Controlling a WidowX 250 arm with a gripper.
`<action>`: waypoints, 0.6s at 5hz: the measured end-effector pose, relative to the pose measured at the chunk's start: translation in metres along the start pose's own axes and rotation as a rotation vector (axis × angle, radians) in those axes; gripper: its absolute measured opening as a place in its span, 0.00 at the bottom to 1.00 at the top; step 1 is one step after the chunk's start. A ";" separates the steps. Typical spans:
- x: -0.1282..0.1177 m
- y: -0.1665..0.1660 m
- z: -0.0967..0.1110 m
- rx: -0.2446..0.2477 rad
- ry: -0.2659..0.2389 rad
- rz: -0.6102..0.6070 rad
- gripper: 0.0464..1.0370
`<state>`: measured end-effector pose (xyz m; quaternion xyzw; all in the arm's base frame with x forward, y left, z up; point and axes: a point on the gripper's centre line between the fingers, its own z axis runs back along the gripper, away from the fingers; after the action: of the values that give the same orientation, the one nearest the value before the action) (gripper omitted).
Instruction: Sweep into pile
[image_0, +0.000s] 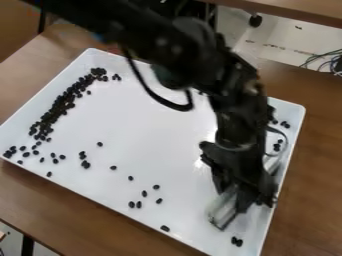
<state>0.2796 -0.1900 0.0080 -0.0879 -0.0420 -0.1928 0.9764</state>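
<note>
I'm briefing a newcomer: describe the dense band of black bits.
On the brown table lies a big white tray. Along its left side runs the band, a long, tightly packed strip, unlike the loose black bits scattered below.

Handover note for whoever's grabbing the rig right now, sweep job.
End effector: holding pale tool at the tray's lower right in view.
Done: dense band of black pieces along the upper-left side.
Left: scattered pieces along the near side, pair below the tool, few strays by the right edge. No single compact pile yet.
</note>
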 end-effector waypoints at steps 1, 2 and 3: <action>0.010 -0.007 -0.007 -0.028 0.038 0.023 0.31; 0.022 -0.013 -0.016 -0.056 0.101 0.038 0.31; 0.043 -0.004 -0.020 -0.065 0.134 0.055 0.31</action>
<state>0.3183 -0.2130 -0.0059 -0.1078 0.0321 -0.1726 0.9786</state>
